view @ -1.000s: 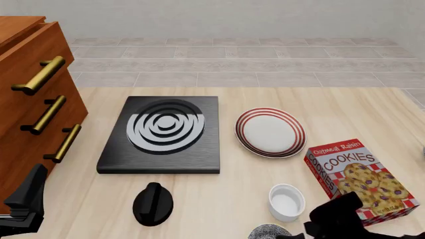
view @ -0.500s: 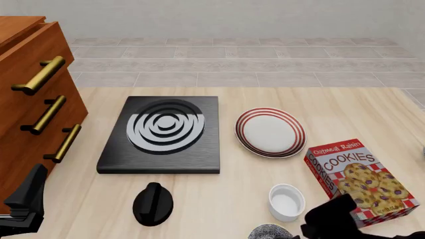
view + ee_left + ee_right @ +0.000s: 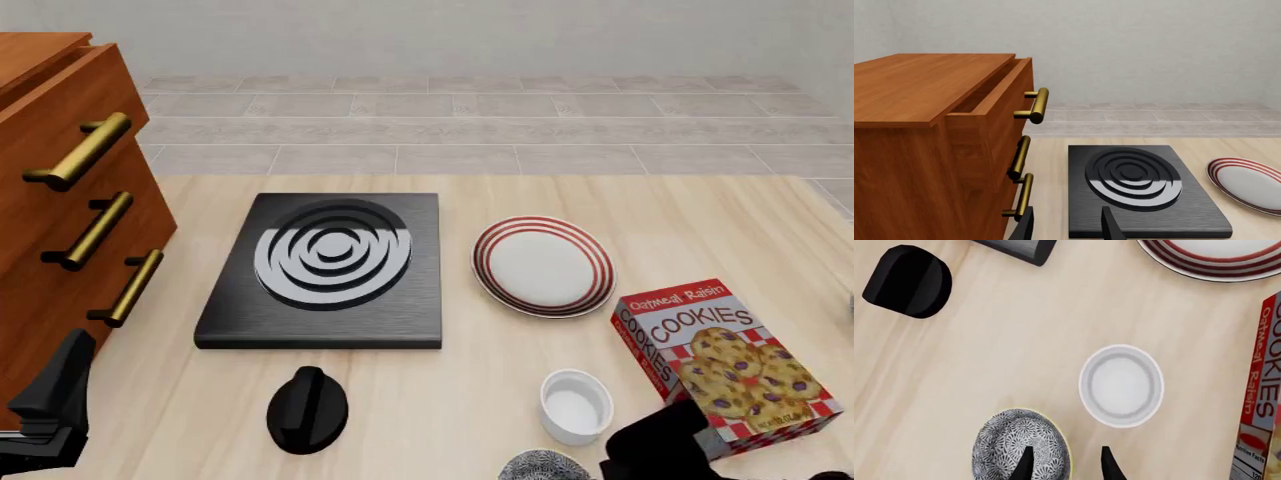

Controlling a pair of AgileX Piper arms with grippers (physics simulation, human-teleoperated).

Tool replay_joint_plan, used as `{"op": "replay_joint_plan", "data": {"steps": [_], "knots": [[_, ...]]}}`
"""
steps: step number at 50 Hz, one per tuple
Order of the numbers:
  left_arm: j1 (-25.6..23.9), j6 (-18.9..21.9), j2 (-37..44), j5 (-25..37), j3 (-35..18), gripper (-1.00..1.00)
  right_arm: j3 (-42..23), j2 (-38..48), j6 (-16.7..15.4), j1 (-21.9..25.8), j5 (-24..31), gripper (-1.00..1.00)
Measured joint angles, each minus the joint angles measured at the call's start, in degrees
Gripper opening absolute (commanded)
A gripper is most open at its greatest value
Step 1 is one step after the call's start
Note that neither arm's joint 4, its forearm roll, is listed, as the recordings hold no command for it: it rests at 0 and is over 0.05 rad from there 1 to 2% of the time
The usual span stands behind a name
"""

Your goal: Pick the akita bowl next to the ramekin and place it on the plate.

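The akita bowl (image 3: 1021,445), dark with a fine white pattern, stands on the table beside the white ramekin (image 3: 1121,386); in the front view only the bowl's far rim (image 3: 541,466) shows at the near edge, below the ramekin (image 3: 577,405). My right gripper (image 3: 1066,467) is open just above the bowl: one finger (image 3: 1026,465) is over its inside, the other (image 3: 1111,466) outside its rim on the ramekin's side. The red-ringed plate (image 3: 543,265) lies further back, right of the burner. My left gripper (image 3: 1066,230) is open and empty, near the cabinet at the front left.
A black stove burner (image 3: 327,265) sits at table centre, with a black knob (image 3: 307,408) in front of it. A cookies box (image 3: 727,365) lies right of the ramekin, close to my right arm (image 3: 657,448). A wooden drawer cabinet (image 3: 67,200) fills the left side.
My right arm has slid a little toward the near edge and leftward, closer over the bowl. The left arm and all objects have stayed put.
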Motion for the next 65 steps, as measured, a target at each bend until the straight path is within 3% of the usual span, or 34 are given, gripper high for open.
{"op": "replay_joint_plan", "data": {"steps": [6, 7, 24, 65], "knots": [[0.0, 0.0, 0.0, 0.0, 0.0, 1.0, 0.1, 0.6, 0.3, 0.3, -0.5, 1.0], [0.0, 0.0, 0.0, 0.0, 0.0, 1.0, 0.1, 0.6, 0.3, 0.3, -0.5, -1.0], [0.0, 0.0, 0.0, 0.0, 0.0, 1.0, -0.6, -1.6, -0.2, 0.5, 1.6, -1.0], [0.0, 0.0, 0.0, 0.0, 0.0, 1.0, -8.2, -13.0, -1.2, 0.0, 15.4, -1.0]]}}
